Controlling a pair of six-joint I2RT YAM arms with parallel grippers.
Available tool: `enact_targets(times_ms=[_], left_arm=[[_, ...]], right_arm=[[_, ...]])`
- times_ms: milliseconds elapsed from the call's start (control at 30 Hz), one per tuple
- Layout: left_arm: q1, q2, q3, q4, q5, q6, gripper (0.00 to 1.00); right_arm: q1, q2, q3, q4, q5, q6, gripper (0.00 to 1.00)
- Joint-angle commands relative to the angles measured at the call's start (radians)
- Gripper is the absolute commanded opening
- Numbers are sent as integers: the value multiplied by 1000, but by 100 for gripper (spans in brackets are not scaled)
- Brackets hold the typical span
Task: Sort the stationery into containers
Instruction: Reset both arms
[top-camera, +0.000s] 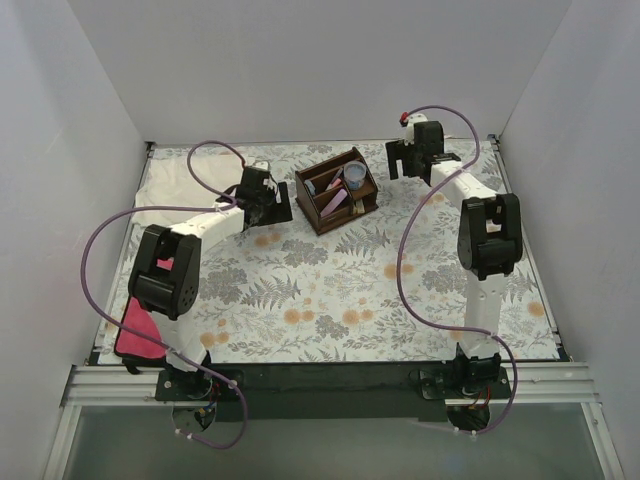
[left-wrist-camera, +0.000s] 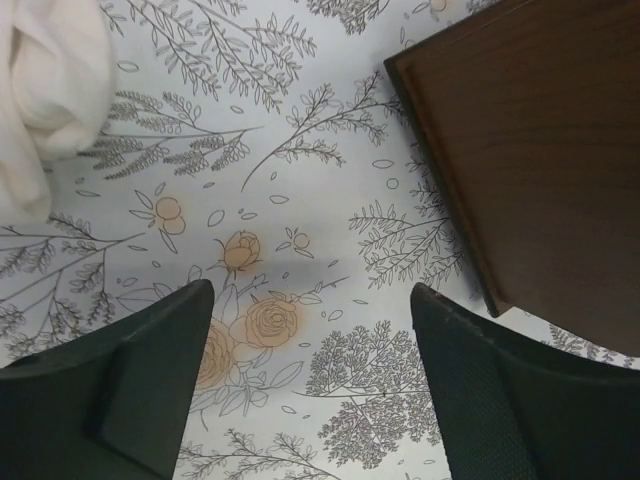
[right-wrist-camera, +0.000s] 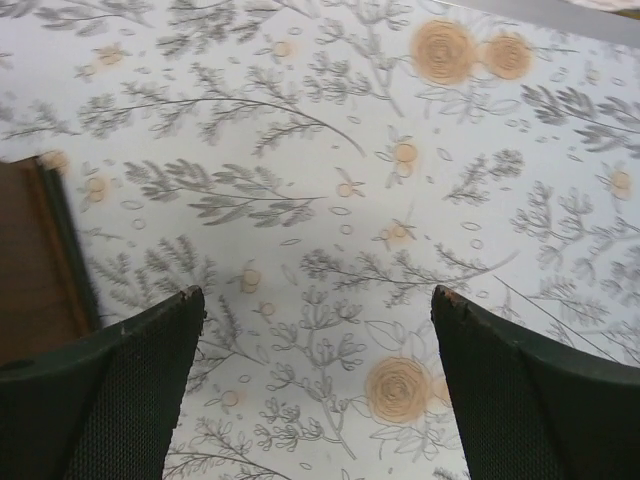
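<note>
Beside the organiser (top-camera: 310, 205), left claw (left-wrist-camera: 310, 300) and right claw (right-wrist-camera: 318, 300) gape wide.

Plain white panels (top-camera: 300, 60) enclosed the desk (top-camera: 320, 357) on its left, right and far sides. A pale cloth (top-camera: 340, 290) printed with grey ferns and orange flowers covered its top. An aluminium rail (top-camera: 110, 385) ran along the near edge. Light was soft and even.
</note>
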Motion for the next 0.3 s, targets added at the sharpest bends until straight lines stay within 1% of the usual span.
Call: enact_targets(times_ms=[0, 100, 200, 267], left_arm=[[-16, 7, 41, 20, -93, 34, 80], [-16, 28, 60, 23, -118, 65, 81], [-16, 46, 86, 34, -144, 117, 81], [-16, 48, 103, 40, -147, 160, 81]], right_arm=[[7, -10, 55, 82, 295, 43, 98], [2, -45, 35, 93, 330, 21, 98], [5, -86, 15, 70, 332, 27, 98], [8, -123, -12, 89, 353, 18, 98]])
